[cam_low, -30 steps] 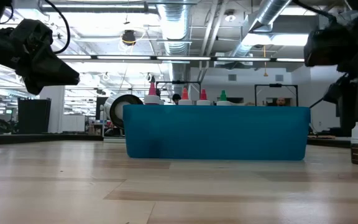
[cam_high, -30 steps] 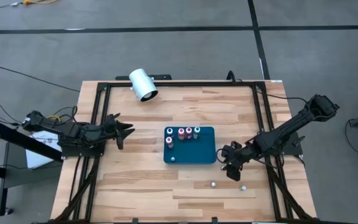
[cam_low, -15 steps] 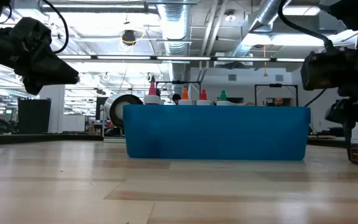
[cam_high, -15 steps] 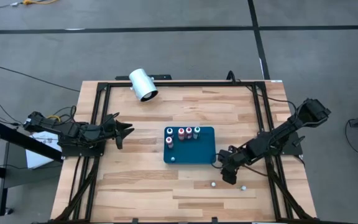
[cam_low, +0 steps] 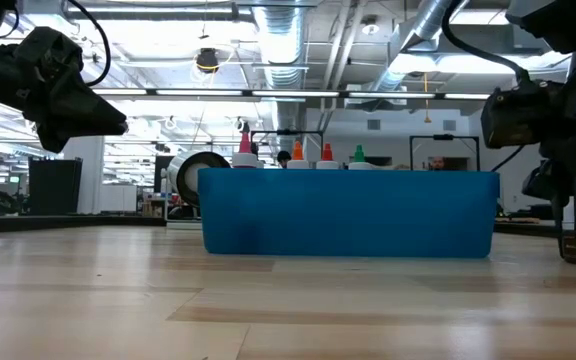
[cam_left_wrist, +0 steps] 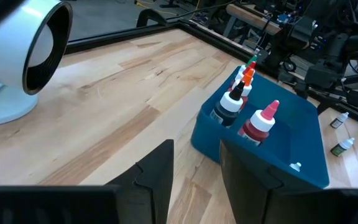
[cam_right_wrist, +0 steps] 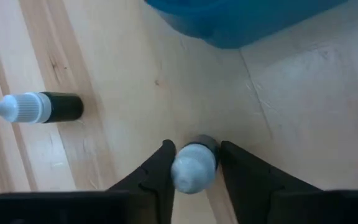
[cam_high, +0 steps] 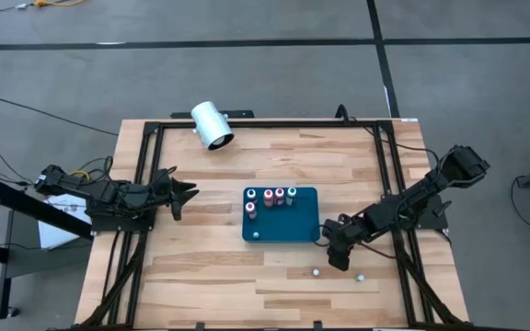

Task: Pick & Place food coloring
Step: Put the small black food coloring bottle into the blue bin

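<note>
**Right gripper straddling a bottle beside the tray**

The right gripper (cam_high: 339, 260) is hovering low over the desk (cam_high: 219, 276) just off the teal tray (cam_high: 300, 224) at its 4 o'clock corner, fingers spread around a white-capped food coloring bottle (cam_right_wrist: 193, 169) and not visibly pressing it. A second white-capped bottle (cam_right_wrist: 35, 107) is standing nearby on the bare wood, and a third loose one (cam_high: 360, 276) is sitting further toward the desk's 5 o'clock edge. Inside the tray, six bottles (cam_high: 269, 197) are standing along its 12 and 9 o'clock walls, leaving most of the floor open. No label text is readable. The left gripper (cam_high: 184, 193) is waiting at the desk's 9 o'clock side with its fingers parted, well apart from the tray. One white cylinder (cam_high: 213, 126) is lying at the 11 o'clock edge.
</note>
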Robot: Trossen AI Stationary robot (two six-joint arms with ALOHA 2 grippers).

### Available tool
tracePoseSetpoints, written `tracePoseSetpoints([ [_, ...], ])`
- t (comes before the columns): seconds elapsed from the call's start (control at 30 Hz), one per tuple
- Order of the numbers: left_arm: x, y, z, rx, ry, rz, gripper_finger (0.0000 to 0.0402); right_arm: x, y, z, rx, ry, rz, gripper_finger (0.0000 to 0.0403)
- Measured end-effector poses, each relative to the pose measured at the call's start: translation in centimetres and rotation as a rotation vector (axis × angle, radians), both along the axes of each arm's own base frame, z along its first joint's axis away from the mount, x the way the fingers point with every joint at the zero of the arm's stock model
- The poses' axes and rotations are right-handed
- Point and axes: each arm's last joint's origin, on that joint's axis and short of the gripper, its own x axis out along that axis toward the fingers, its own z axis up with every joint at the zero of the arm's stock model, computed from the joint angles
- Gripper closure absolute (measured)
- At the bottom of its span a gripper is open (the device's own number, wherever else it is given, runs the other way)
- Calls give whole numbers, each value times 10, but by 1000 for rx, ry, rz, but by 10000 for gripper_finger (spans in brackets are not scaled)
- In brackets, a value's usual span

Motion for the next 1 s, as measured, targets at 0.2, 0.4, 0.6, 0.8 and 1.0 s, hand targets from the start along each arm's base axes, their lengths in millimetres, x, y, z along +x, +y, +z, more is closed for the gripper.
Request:
tracePoseSetpoints([
  [0.2, 0, 0, 0, 0, 0, 0, 280, 0, 0, 0, -2, -1, -1, 327],
  [0.4, 0, 0, 0, 0, 0, -1, 280, 5, 3, 6, 9, -14, 3, 335],
  [0.6, 0, 0, -2, 4, 17, -1, 280, 7, 7, 17, 55, 73, 43, 333],
  [0.8, -1, 0, -4, 11, 45, -2, 280, 13, 18, 43, 67, 123, 138, 333],
  [1.0, -1, 0, -4, 11, 45, -2, 280, 27, 22, 85, 27, 104, 213, 333],
])
